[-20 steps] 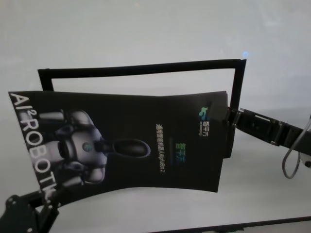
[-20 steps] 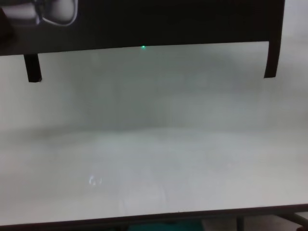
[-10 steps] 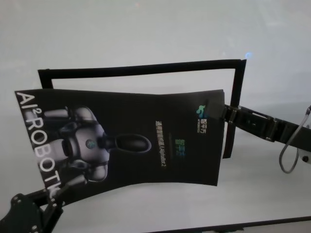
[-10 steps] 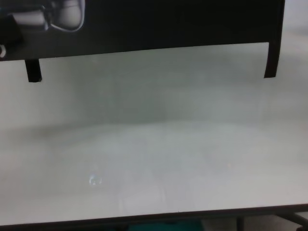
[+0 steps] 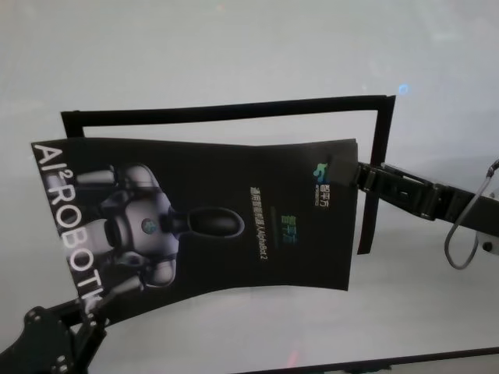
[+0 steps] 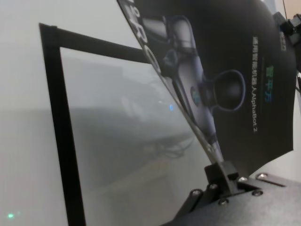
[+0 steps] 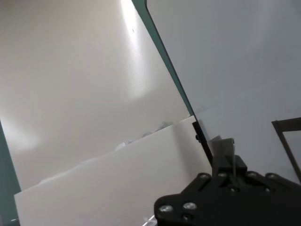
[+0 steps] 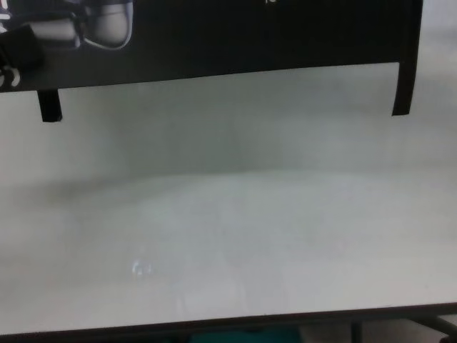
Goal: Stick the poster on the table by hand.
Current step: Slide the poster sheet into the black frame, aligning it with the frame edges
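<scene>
The poster (image 5: 234, 226), black and glossy with a grey-white robot picture and white lettering, hangs slightly bowed above the table (image 5: 234, 54). My left gripper (image 5: 87, 313) is shut on its near left corner, below the lettering. My right gripper (image 5: 355, 175) is shut on the far part of its right edge. The left wrist view shows the poster (image 6: 235, 70) at a slant, clamped in the left gripper (image 6: 217, 162). The right wrist view shows the poster's white back (image 7: 117, 179) and the right gripper (image 7: 229, 157) pinching its edge. In the chest view the poster's (image 8: 250, 36) lower edge sits high above the table (image 8: 228, 214).
Narrow black tape strips (image 5: 226, 111) lie on the table in a partial frame: one along the far side, one down each side (image 5: 370, 210). Their near ends show in the chest view (image 8: 48, 106). A grey cable loop (image 5: 460, 241) hangs from the right arm. The table's dark front edge (image 5: 390, 362) runs near me.
The poster's left side has shifted right and its right edge has moved slightly farther from me. Both grippers keep their hold and have moved with it.
</scene>
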